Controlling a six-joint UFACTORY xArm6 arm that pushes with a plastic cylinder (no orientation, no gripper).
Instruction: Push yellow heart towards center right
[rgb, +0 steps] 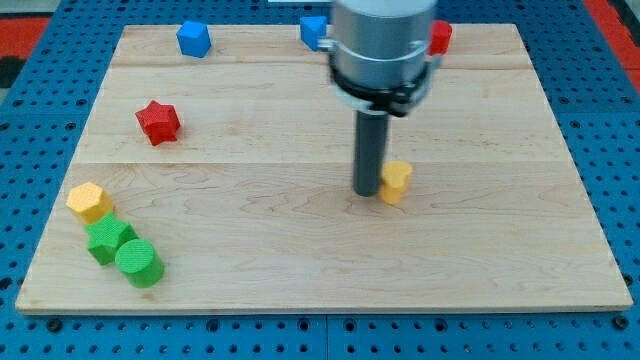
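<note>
The yellow heart (397, 181) sits a little right of the board's middle. My tip (368, 191) rests on the board right against the heart's left side, touching or nearly touching it. The dark rod rises from there to the grey arm body (383, 45) at the view's top, which hides part of the board behind it.
A red star (158, 122) lies at the left. A yellow hexagon block (89, 201), a green star-like block (108, 240) and a green cylinder (138, 264) cluster at the bottom left. A blue block (193, 39), another blue block (313, 31) and a red block (440, 37) sit along the top edge.
</note>
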